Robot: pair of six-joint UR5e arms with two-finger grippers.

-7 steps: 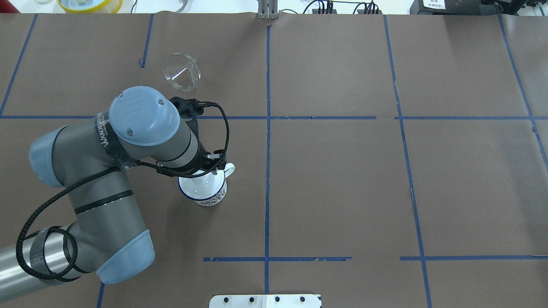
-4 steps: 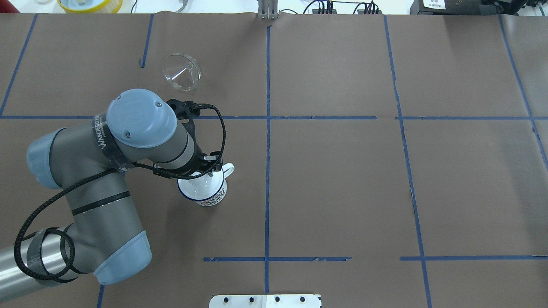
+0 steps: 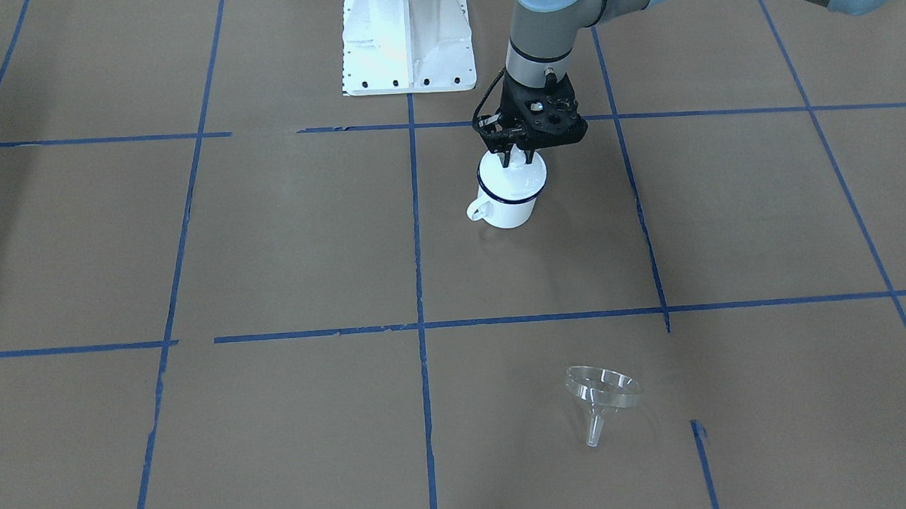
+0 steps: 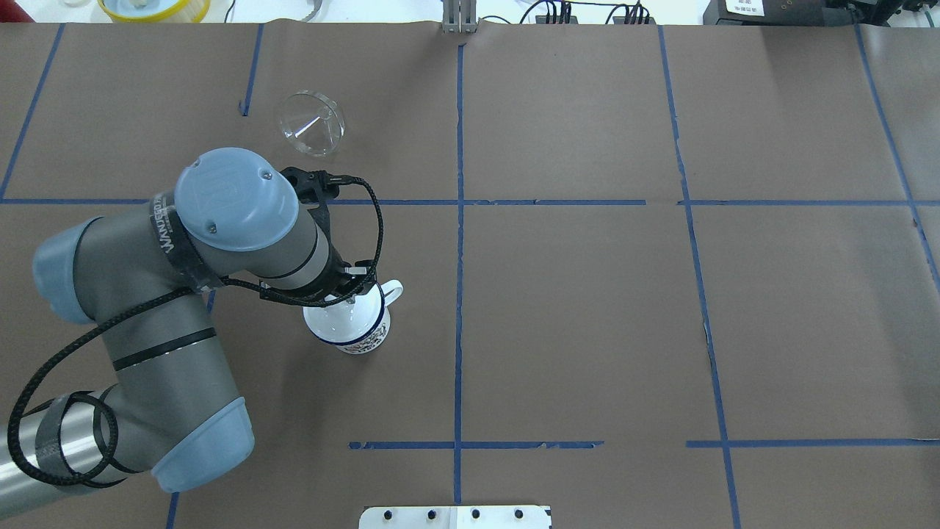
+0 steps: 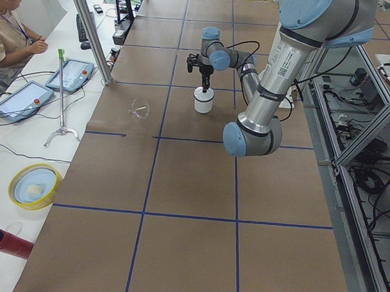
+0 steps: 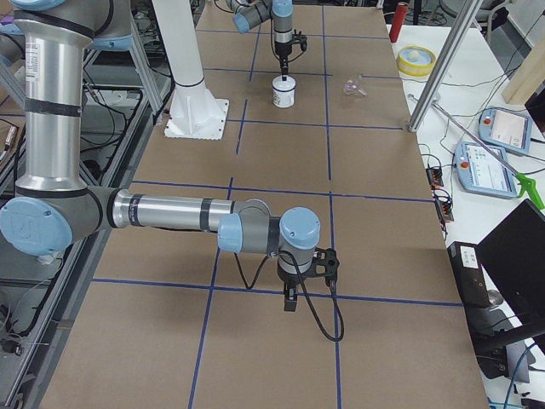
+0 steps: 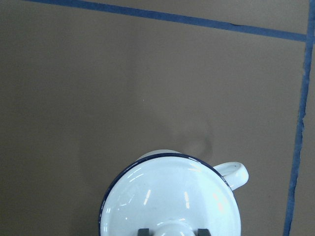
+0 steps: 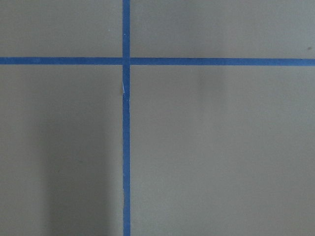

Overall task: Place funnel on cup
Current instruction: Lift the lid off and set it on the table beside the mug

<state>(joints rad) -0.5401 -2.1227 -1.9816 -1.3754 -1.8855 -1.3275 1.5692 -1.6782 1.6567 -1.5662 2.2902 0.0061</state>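
The cup [image 3: 506,207] is a white mug with a dark blue rim, standing left of the table's middle, handle [image 7: 235,173] to the side. A round white lid [image 7: 167,194] with a blue edge covers its mouth. My left gripper [image 3: 515,160] is right above the cup, shut on the lid's knob; in the left wrist view its fingertips [image 7: 142,231] flank the knob. The clear funnel [image 4: 311,123] lies on its side on the far part of the table, apart from the cup [image 4: 367,339]. My right gripper [image 6: 290,302] hangs over bare table; I cannot tell whether it is open or shut.
The white robot base [image 3: 406,41] stands at the near edge. A yellow bowl [image 5: 34,185], a red cylinder [image 5: 8,243], tablets and an operator are on the side bench beyond the table. Blue tape lines cross the brown table cover.
My left arm's elbow and wrist have shifted a little to the left in the overhead view. The cup and the funnel have stayed in place.
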